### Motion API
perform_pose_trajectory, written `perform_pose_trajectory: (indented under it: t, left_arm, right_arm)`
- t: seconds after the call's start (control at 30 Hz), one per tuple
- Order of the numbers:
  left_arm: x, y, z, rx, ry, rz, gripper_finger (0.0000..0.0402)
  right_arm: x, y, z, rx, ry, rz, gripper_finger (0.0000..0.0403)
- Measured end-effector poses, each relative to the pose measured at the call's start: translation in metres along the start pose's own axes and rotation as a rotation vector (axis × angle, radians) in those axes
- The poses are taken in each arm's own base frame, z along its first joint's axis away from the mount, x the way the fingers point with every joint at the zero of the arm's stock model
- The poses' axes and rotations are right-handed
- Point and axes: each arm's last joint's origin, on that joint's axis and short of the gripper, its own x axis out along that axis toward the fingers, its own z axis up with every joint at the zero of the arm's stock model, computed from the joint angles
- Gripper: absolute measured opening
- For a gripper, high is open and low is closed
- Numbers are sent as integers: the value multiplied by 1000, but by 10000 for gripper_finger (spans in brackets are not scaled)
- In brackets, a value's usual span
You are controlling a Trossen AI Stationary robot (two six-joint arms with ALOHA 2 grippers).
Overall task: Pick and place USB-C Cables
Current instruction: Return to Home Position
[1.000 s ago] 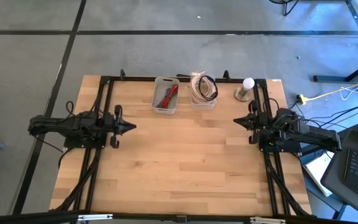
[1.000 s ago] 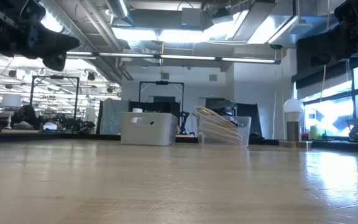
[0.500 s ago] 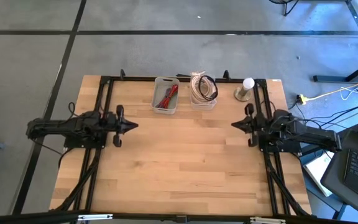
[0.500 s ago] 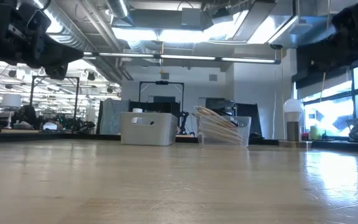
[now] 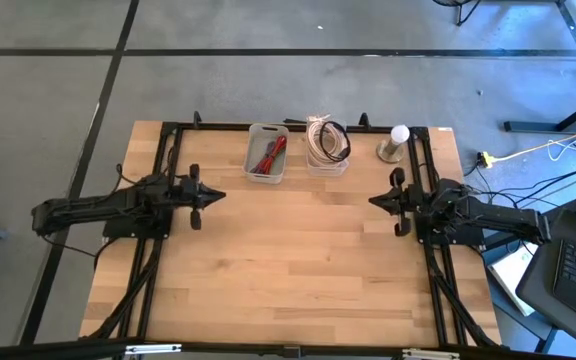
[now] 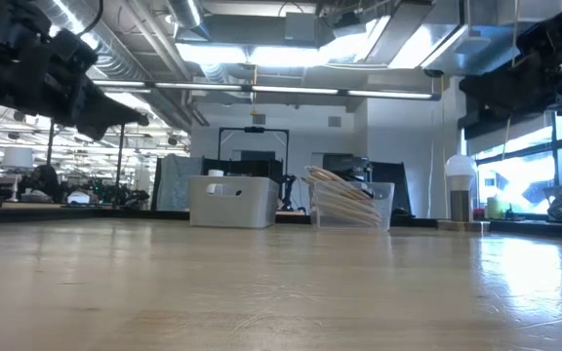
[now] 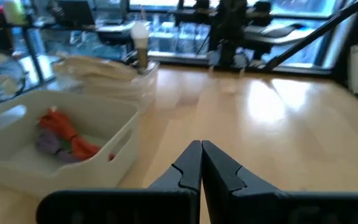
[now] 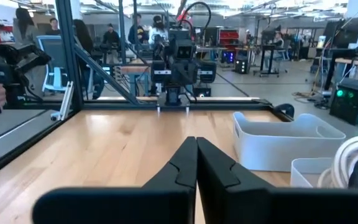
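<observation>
The left tool [image 5: 214, 195] is held above the left side of the bench [image 5: 288, 270], pointed toward the middle. Its two fingers are pressed together at the tips, with nothing pinched between them. The right tool [image 5: 373, 201] is held likewise above the right side, facing the left one across the bare wood, and its fingers are also closed tip to tip on nothing. Both are raised well clear of the bench surface, as is seen in the low view, and both are kept well apart from the bins. The USB-C cables [image 5: 324, 140] are found in two bins set side by side at the far edge of the bench. The cream-white coils [image 5: 317, 135] and a black coil [image 5: 341, 141] are piled in the transparent bin [image 5: 326, 168], where the stack rises above the rim. A red bundle [image 5: 271, 153] lies in the white bin [image 5: 265, 178] just to its left, and a purplish bundle [image 7: 47, 143] is seen touching it in the left wrist view. A white ball-topped object [image 5: 398, 137] stands near the far right corner, beside the transparent bin but apart from it. People [image 8: 23, 25] are seen in the room beyond the bench in the right wrist view.
</observation>
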Motion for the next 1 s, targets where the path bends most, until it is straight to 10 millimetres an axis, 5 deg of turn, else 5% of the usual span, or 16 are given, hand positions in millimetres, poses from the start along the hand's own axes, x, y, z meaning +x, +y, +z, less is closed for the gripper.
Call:
perform_pose_trajectory:
  t: [1.0]
  left_arm:
    - [4, 4, -4, -73, 43, 89, 5]
  right_arm:
    - [1, 0, -1, 13, 12, -3, 15]
